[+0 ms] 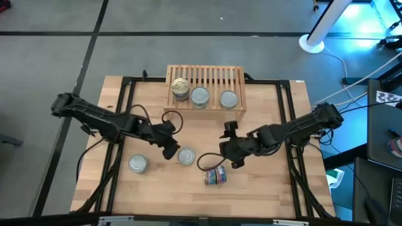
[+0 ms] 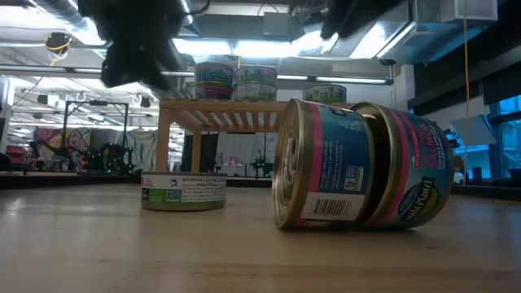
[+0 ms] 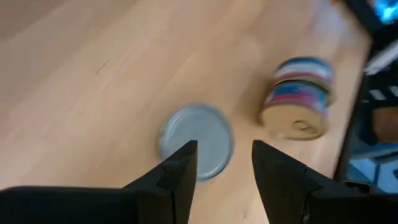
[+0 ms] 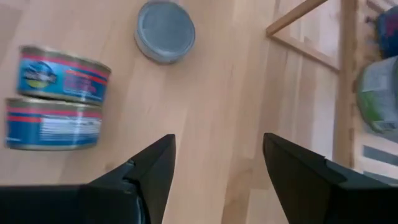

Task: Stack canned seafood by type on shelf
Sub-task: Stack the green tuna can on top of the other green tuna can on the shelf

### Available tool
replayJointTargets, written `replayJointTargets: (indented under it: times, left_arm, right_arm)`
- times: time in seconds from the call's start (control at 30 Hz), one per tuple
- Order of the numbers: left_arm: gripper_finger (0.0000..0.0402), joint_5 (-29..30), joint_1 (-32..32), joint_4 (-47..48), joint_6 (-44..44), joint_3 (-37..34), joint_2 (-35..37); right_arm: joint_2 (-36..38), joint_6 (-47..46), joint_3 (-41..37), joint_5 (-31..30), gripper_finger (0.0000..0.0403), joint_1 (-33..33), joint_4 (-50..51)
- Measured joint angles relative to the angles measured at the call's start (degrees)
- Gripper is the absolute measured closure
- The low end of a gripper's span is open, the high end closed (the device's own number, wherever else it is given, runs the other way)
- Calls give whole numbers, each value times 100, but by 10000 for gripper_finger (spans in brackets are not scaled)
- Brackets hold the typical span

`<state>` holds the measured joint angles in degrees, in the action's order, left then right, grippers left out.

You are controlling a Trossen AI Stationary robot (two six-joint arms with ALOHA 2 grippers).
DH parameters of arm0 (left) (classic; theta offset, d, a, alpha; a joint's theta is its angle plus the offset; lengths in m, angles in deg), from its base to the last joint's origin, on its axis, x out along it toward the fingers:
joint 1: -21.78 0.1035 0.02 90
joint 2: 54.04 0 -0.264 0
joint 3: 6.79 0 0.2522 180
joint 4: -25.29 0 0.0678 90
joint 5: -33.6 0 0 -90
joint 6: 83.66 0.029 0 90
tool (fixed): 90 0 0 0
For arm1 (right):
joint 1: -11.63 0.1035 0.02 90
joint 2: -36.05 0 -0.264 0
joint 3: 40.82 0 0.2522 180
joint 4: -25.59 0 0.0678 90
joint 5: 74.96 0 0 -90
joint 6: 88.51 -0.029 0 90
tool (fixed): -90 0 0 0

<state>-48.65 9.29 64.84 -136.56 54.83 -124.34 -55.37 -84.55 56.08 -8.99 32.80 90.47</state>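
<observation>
Two blue-and-red labelled tins (image 1: 216, 176) lie on their sides, end to end, on the table near its front. A silver-lidded tin (image 1: 186, 156) stands flat beside them, and another (image 1: 138, 164) stands further left. On the wooden shelf (image 1: 233, 78) at the back, a gold-lidded stack (image 1: 180, 88), a silver-lidded stack and a single silver-lidded tin rest on the slats. My left gripper (image 3: 224, 168) hangs open above the middle tin (image 3: 196, 140). My right gripper (image 4: 217, 162) hangs open over bare wood, right of the lying tins (image 4: 56, 99).
Black frame rails (image 1: 292, 107) run along both sides of the table under the arms. Bare wood lies between the shelf and the loose tins. In the low view the lying tins (image 2: 358, 175) fill the foreground, with the shelf (image 2: 228, 114) behind them.
</observation>
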Motion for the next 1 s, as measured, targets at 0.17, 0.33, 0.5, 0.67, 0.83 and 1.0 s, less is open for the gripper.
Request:
replayJointTargets:
  times: [0.17, 0.33, 0.5, 0.67, 0.83, 1.0]
  left_arm:
    - [254, -10, 0, 272, -534, 0, -320]
    - [254, -186, 2, 228, -674, 0, -770]
    - [254, -341, 27, 234, -847, 0, -1171]
    - [254, -741, 170, 230, -849, 0, -1429]
    - [254, -861, 282, 217, -741, -2, -1588]
    - [254, -913, 291, 114, -736, -47, -1670]
  right_arm:
    - [0, 419, -674, 0, 159, -19, -1052]
    - [-2, 501, -1196, 88, 159, -18, -2062]
    - [-6, -274, -1545, 142, 159, -77, -2854]
    - [-68, -1736, -1673, 1161, 159, -368, -3353]
    - [-115, -3037, -1730, 1505, 159, -549, -3506]
    - [-297, -3960, -1725, 1613, 159, -587, -3496]
